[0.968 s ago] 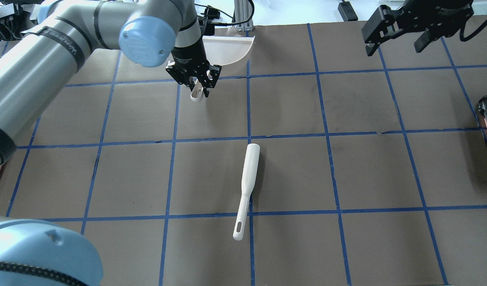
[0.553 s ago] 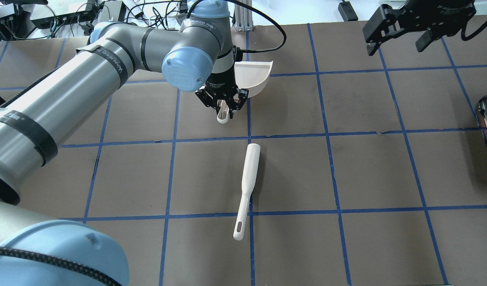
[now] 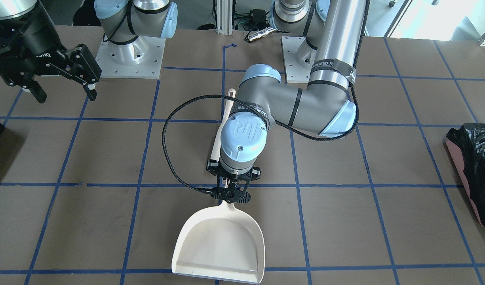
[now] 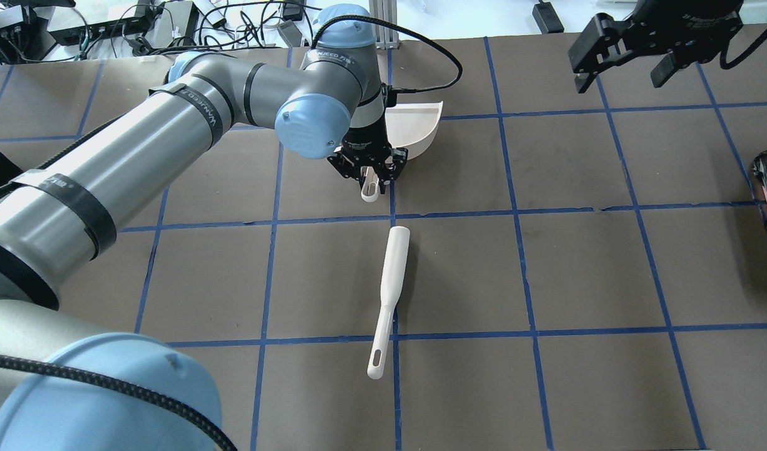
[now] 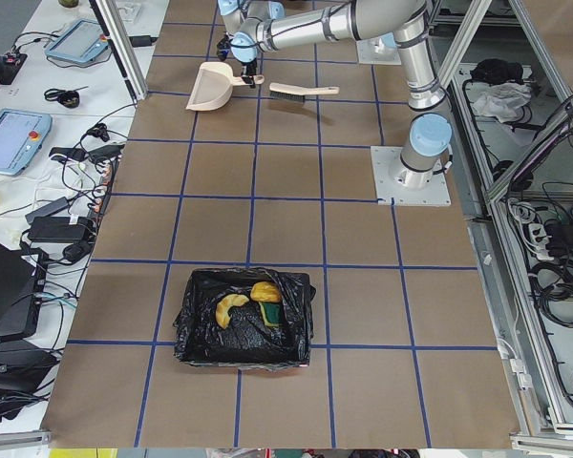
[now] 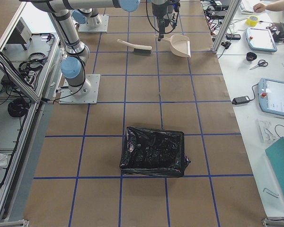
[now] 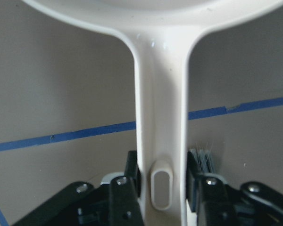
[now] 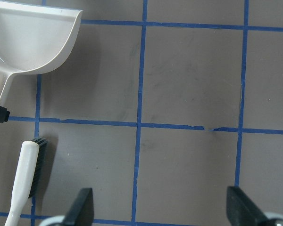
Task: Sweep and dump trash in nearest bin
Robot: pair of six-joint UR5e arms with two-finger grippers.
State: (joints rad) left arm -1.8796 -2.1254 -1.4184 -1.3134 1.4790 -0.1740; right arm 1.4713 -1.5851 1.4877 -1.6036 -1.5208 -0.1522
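Dustpan (image 3: 220, 241) first: looks like stiff, light moulded plastic, smooth enough to swivel in a loose grip. Best held on the narrow handle near the hang-hole, which is where the left pincer (image 7: 161, 181) has it, closed against both flanks. Runs long from handle to lip, handle end toward the robot's base, open lip away from it. Carries nothing. Hard to say whether resting on the worktop (image 4: 608, 269) or lifted just clear.

Just past the dustpan's handle end, toward the robot: brush (image 4: 392, 275), flat on the worktop, nearly in line with the dustpan, bristle head nearest, thin handle farthest.

Well off to the dustpan's right, raised: right pincer (image 4: 621, 72), spread wide, empty.

Far from the dustpan, toward the robot's left end: bin (image 5: 186, 334), black-lined, trash already inside, with pale crescent (image 5: 229, 307) and yellow-green wedge (image 5: 265, 291); brown lump not made out. Probably little left to sweep.
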